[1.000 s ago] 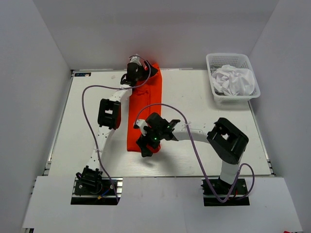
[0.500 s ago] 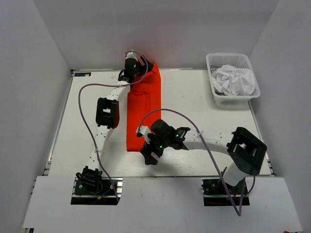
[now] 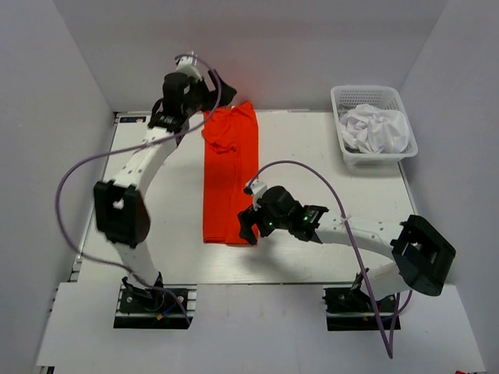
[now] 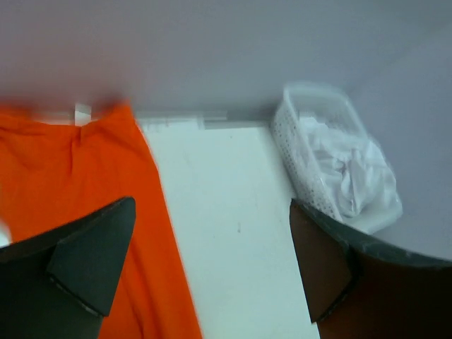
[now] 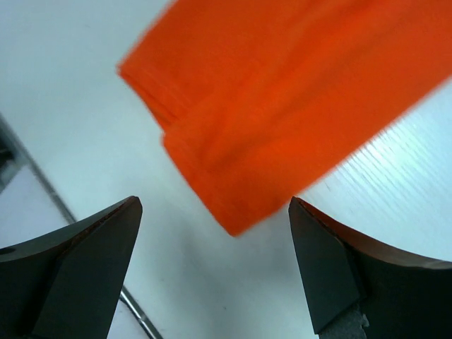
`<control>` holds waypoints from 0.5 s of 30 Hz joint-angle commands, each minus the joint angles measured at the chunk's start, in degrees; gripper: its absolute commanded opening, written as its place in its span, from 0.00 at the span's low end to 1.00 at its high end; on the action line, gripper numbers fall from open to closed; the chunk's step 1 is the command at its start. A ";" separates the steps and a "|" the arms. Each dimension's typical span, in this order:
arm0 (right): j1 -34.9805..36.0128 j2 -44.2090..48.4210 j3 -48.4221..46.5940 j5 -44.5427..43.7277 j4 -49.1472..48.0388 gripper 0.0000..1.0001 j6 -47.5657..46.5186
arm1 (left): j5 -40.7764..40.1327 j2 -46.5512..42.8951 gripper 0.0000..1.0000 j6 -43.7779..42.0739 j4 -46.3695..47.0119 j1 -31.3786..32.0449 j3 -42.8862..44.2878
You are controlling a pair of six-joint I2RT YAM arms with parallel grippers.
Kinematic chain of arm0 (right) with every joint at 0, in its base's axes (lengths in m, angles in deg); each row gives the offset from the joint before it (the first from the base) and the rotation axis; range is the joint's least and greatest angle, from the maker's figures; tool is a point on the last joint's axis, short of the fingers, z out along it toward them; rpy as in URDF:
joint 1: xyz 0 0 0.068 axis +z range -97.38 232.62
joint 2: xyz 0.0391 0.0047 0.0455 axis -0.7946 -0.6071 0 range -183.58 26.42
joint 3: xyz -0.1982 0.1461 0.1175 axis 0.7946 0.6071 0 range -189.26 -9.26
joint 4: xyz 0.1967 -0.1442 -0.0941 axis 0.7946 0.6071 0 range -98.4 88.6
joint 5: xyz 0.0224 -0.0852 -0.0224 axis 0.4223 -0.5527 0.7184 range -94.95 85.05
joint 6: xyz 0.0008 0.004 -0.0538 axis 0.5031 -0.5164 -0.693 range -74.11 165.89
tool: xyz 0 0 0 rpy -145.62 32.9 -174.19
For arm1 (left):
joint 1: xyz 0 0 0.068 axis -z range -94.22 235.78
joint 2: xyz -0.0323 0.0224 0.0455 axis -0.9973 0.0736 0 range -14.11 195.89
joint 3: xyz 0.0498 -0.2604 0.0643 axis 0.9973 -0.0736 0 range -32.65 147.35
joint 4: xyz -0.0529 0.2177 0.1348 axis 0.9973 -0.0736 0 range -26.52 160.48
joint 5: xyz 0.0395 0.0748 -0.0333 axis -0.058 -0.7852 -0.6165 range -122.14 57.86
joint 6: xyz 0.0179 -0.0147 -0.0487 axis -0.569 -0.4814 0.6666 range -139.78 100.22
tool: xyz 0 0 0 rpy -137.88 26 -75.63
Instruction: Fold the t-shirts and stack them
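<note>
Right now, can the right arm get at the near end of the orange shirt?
Probably yes: the right gripper hangs open right by the orange shirt at its near corner, nothing lying between them.

light: bright, even — shadows: soft | wrist views: blurred

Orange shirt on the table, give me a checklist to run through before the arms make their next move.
1. Orange t-shirt folded into a long strip, lying flat on the table: ok.
2. Left jaws open and empty, raised by the strip's far end: ok.
3. Right jaws open and empty, by the strip's near right corner: ok.
4. White t-shirt folded: not ok, it lies crumpled in the basket.
5. Layers under the strip lined up: cannot tell.
</note>
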 commanded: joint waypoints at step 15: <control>-3.83 -3.62 3.92 10.79 1.66 0.90 -0.71 | -1.37 -54.52 1.00 13.96 -13.52 6.36 -79.31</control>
